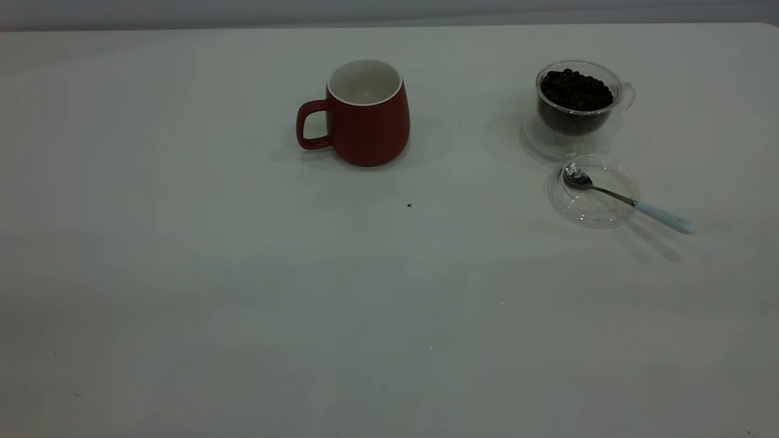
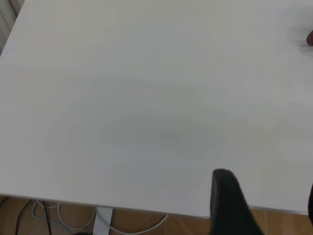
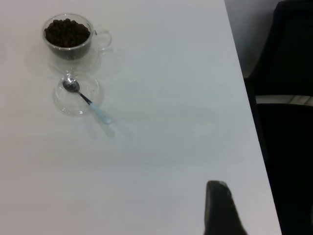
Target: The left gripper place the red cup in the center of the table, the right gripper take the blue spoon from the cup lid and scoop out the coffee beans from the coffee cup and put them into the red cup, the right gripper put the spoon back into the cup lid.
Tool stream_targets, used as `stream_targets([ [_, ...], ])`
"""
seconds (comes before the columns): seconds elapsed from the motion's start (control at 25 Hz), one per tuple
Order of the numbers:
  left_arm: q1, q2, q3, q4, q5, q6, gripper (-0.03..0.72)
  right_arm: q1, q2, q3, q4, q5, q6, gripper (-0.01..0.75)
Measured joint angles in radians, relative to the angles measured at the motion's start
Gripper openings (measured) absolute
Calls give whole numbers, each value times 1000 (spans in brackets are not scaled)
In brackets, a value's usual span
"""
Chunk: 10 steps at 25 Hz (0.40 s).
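The red cup (image 1: 368,121) stands upright at the table's (image 1: 243,274) far middle, handle to the left, white inside empty. The coffee cup (image 1: 578,106) holds coffee beans (image 1: 575,90) at the far right. The cup lid (image 1: 593,191) lies just in front of it with the blue spoon (image 1: 627,201) resting in it, handle out over the rim. Neither arm shows in the exterior view. My left gripper (image 2: 268,205) is open and empty over the table's edge, far from the cup. My right gripper (image 3: 264,213) is empty, well away from the spoon (image 3: 88,100) and coffee cup (image 3: 68,41).
A tiny dark speck (image 1: 409,205) lies in front of the red cup. A sliver of red (image 2: 310,38) shows at the left wrist view's edge. A dark chair (image 3: 288,73) stands beyond the table edge, and cables (image 2: 54,215) lie on the floor.
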Motion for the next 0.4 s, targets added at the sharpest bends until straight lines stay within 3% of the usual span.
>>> stream_targets([
  [0.4,0,0,0,0,0,-2,445,0,0,11,0,-14,0,468],
])
